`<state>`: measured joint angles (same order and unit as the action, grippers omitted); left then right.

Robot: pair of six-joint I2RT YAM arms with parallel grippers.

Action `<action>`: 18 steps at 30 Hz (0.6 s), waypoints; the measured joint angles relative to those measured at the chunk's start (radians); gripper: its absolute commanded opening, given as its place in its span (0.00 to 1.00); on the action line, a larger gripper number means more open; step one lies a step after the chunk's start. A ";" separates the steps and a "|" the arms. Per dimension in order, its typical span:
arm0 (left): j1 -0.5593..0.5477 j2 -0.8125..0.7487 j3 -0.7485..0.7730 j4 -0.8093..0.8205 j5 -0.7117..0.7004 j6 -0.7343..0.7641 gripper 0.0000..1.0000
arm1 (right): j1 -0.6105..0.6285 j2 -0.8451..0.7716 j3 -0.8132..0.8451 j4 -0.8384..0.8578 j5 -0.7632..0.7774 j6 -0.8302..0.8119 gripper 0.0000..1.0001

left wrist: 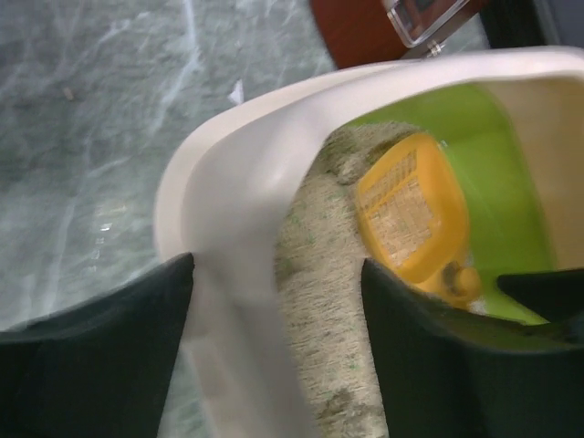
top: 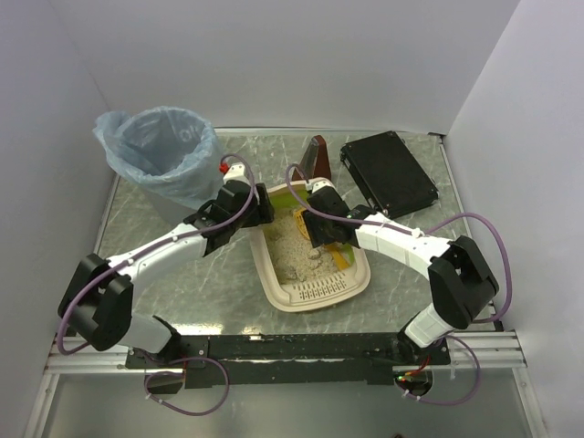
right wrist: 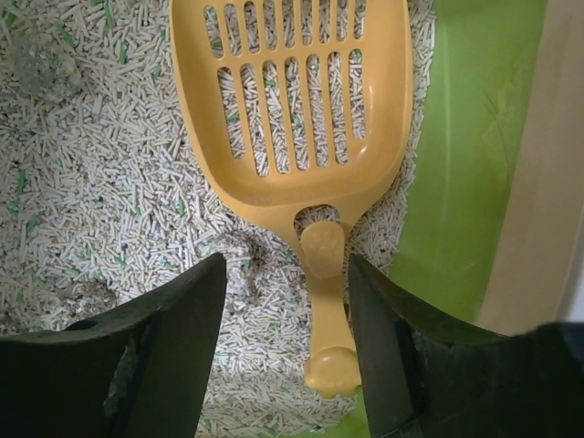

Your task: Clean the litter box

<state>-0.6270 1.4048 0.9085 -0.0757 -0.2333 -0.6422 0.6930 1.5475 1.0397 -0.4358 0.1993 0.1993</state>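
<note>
Your right gripper (right wrist: pixel 285 274) straddles the handle of the yellow scoop (right wrist: pixel 292 182), fingers apart, no grip — your left gripper (left wrist: pixel 276 269) stands spread astride the litter box (left wrist: pixel 228 192) wall.

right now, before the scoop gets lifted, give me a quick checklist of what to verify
1. right pincer straddles the scoop handle: ok
2. right pincer closed on the handle: not ok, a gap shows beside it
3. scoop lies flat on the litter: ok
4. left pincer straddles the rim of the box: ok
5. left pincer firm on the rim: not ok, fingers spread
6. bin upright and open: ok
</note>
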 measured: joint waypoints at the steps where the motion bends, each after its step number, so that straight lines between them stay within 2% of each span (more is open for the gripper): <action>1: 0.000 0.006 0.012 0.000 0.001 -0.001 0.93 | 0.000 0.000 0.000 -0.003 0.006 0.014 0.61; 2: -0.001 0.007 0.022 -0.001 0.002 0.000 0.99 | 0.000 0.000 0.000 -0.006 0.015 0.023 0.61; 6: -0.001 0.006 0.071 -0.027 0.001 -0.005 0.97 | 0.000 0.021 0.002 -0.033 0.063 0.079 0.60; 8: -0.001 -0.010 0.083 -0.045 0.000 -0.006 0.97 | 0.001 0.040 0.003 -0.034 0.074 0.104 0.55; 12: -0.003 -0.101 0.081 -0.103 -0.002 -0.016 0.97 | 0.001 0.079 0.003 -0.032 0.090 0.140 0.52; 15: -0.003 -0.211 0.058 -0.123 0.000 -0.026 0.97 | 0.001 0.084 0.002 -0.026 0.095 0.153 0.41; 16: -0.003 -0.249 0.048 -0.130 0.000 -0.027 0.97 | 0.001 0.084 0.002 -0.018 0.095 0.154 0.31; 18: -0.006 -0.320 0.023 -0.132 0.012 -0.027 0.97 | 0.001 0.084 0.001 -0.005 0.097 0.153 0.22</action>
<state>-0.6331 1.0851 0.9318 -0.2073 -0.2211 -0.6689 0.6937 1.6318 1.0405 -0.4412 0.2962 0.3523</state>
